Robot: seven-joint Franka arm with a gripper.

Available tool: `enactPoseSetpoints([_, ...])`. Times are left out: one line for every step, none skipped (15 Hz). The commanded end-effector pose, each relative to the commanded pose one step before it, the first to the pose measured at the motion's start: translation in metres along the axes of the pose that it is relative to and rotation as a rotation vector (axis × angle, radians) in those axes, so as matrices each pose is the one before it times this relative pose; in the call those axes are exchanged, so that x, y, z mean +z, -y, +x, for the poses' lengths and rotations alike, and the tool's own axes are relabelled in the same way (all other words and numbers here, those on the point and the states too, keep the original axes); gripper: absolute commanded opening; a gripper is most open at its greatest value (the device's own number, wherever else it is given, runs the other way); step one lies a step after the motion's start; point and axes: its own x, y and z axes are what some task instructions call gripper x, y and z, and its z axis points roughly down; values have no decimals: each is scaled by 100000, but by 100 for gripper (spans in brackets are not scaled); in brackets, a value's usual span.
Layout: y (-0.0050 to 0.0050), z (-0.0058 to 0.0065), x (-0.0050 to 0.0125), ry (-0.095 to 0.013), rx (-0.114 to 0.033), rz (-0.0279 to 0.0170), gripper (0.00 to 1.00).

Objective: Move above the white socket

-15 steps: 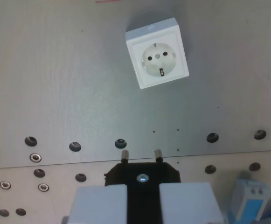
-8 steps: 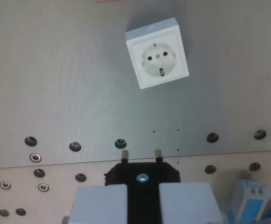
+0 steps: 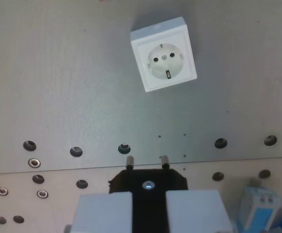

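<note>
White socket [image 3: 163, 54] on grey plate [image 3: 58, 87], jaws clamped on black plug [image 3: 148, 187].

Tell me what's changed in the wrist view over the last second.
Very little. The dark holes in the grey metal plate have slid slightly toward the wrist view's left and up, which points to a small camera move, not moving objects. The square white plastic socket sits almost where it was. The claw holds the black two-pin plug as before.

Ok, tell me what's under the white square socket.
The white square socket rests on the grey metal plate. Its body covers whatever lies directly beneath, so any fastening there is hidden.
</note>
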Motion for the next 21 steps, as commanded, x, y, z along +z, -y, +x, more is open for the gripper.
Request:
enactPoseSetpoints([-259,34,860,-4276,-5393,326,0])
enactPoseSetpoints([-52,-5,223,-481,-558,16,0])
enactPoseSetpoints([-59,-10,246,-419,-618,6,0])
enactPoseSetpoints([-67,-17,267,-408,-925,26,0])
enactPoseSetpoints([-72,-26,285,-446,-1038,37,0])
enactPoseSetpoints([-79,-37,303,-394,-930,38,0])
enactPoseSetpoints([-83,-47,319,-545,-634,-57,0])
enactPoseSetpoints([-82,-53,333,-427,-820,-67,0])
enactPoseSetpoints([-80,-55,344,-340,-1031,-71,0])
enactPoseSetpoints([-78,-52,352,-156,-729,-109,0])
enactPoseSetpoints([-75,-47,363,56,-1126,-80,0])
enactPoseSetpoints([-74,-44,371,-100,-1026,-7,0])
enactPoseSetpoints([-74,-40,384,137,-635,-110,0])
enactPoseSetpoints([-72,-37,401,-59,-898,-40,0])
enactPoseSetpoints([-70,-33,413,161,-827,-99,0])
enactPoseSetpoints([-68,-31,425,-43,-1225,-64,0])
enactPoseSetpoints([-67,-31,437,204,-818,-23,0])
enactPoseSetpoints([-52,-34,370,-18,-876,-107,0])
enactPoseSetpoints([-48,-42,382,-2,-984,-52,0])
enactPoseSetpoints([-45,-49,393,-184,-821,-124,0])
enactPoseSetpoints([-45,-55,401,13,-987,-80,0])
